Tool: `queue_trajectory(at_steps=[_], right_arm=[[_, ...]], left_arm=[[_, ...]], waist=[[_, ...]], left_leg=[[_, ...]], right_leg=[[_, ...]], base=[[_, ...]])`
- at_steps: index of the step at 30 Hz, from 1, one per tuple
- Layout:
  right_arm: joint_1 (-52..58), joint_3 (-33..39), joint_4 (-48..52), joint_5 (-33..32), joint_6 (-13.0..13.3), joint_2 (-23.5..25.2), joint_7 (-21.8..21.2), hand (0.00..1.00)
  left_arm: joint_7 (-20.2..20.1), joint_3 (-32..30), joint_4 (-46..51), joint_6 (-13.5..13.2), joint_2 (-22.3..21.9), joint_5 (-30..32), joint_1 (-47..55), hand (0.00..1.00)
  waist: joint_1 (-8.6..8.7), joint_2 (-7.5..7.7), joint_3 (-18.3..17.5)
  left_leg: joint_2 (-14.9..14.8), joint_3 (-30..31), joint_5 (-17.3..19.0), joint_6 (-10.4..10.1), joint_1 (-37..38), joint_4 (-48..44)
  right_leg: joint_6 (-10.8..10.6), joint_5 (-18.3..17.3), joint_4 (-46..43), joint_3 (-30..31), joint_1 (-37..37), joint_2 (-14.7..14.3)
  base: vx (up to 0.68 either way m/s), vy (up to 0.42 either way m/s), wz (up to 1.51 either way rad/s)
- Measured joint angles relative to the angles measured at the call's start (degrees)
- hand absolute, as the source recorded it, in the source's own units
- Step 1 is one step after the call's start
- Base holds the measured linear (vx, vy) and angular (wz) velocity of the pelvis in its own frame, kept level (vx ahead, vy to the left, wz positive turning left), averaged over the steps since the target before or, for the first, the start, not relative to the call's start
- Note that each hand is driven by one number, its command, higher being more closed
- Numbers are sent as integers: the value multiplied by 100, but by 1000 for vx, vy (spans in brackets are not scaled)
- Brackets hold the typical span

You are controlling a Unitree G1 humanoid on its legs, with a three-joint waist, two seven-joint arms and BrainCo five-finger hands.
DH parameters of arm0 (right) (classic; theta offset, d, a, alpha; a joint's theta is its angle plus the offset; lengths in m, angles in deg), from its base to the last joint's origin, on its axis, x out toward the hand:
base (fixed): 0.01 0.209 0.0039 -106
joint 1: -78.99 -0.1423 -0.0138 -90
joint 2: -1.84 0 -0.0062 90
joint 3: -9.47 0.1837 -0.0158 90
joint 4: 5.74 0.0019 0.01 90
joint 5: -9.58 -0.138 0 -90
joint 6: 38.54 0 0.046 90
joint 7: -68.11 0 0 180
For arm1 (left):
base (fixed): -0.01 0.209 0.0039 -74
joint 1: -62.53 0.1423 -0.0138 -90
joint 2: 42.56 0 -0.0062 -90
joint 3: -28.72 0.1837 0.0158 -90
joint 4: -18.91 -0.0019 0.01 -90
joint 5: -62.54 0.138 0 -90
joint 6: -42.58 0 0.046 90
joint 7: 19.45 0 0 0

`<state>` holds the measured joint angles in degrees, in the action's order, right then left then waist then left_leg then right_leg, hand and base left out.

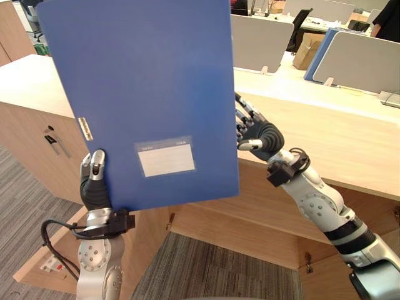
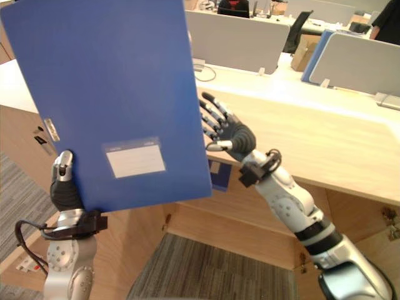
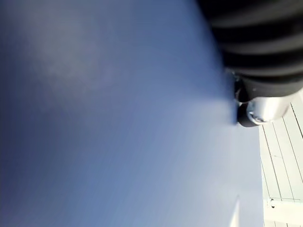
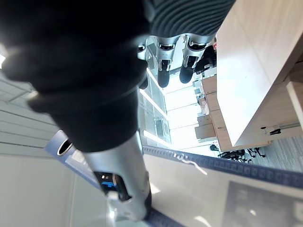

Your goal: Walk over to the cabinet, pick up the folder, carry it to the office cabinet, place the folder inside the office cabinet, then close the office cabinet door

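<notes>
A large blue folder (image 1: pixel 140 94) with a white label (image 1: pixel 165 157) is held upright in front of me. My left hand (image 1: pixel 94 181) grips its lower left corner, thumb pressed on the front face. In the left wrist view the folder's blue cover (image 3: pixel 118 118) lies right against that hand (image 3: pixel 265 109). My right hand (image 1: pixel 256 134) is by the folder's right edge, open with its fingers spread and straight; whether it touches the edge is unclear. In the right wrist view the right hand (image 4: pixel 161 61) is stretched out, with the folder's blue edge (image 4: pixel 236 168) past it.
A light wood cabinet counter (image 1: pixel 331 137) runs behind the folder, and its left part carries a dark handle (image 1: pixel 55 142). A wood door panel (image 1: pixel 34 262) stands open at the lower left. Grey desk partitions (image 1: pixel 262 40), a cardboard box (image 1: pixel 306 50) and a person (image 1: pixel 387 19) are beyond.
</notes>
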<state>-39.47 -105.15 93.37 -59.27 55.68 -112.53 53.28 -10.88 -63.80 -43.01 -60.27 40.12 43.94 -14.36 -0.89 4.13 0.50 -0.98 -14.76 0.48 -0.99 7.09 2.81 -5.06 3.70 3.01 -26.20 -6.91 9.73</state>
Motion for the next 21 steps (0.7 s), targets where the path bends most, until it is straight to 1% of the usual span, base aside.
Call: queue_trajectory(at_steps=[4, 7, 17, 20, 21], right_arm=[[-189, -40, 295, -36, 76, -2, -89, 0], [-231, -185, 551, -216, 204, -2, -211, 0], [-230, -202, 587, -211, 203, -3, -258, 0], [-227, -202, 586, -200, 195, -3, -254, 0], [-226, -202, 586, -199, 194, -2, -249, 0]], left_arm=[[-2, 11, 0, -5, 5, 3, 1, 100], [-7, 59, -1, -6, 9, 11, 2, 100], [-11, 88, -10, -11, 15, 116, 3, 100], [33, -17, -83, -7, 35, 527, -2, 100], [84, -76, -126, -5, 84, 804, -24, 100]], waist=[[-21, 1, -1], [-18, 2, -1], [-19, 2, -2], [-19, 2, -1], [-19, 1, -1]], left_leg=[[-4, 0, 1, -1, -2, 6], [-4, -4, 1, -1, -1, 11], [-9, -15, 1, -1, 3, 11], [-12, -18, 1, -1, 5, 10], [-13, -19, 1, -2, 6, 10]], right_leg=[[0, 1, 13, 1, -2, -6], [0, 1, 13, 5, -1, -6], [0, 2, 14, 12, 0, -10], [0, 2, 14, 13, 0, -13], [1, 2, 14, 13, -2, -14]], base=[[0, 0, 0], [0, 0, 0], [0, 0, 0], [0, 0, 0], [0, 0, 0]])
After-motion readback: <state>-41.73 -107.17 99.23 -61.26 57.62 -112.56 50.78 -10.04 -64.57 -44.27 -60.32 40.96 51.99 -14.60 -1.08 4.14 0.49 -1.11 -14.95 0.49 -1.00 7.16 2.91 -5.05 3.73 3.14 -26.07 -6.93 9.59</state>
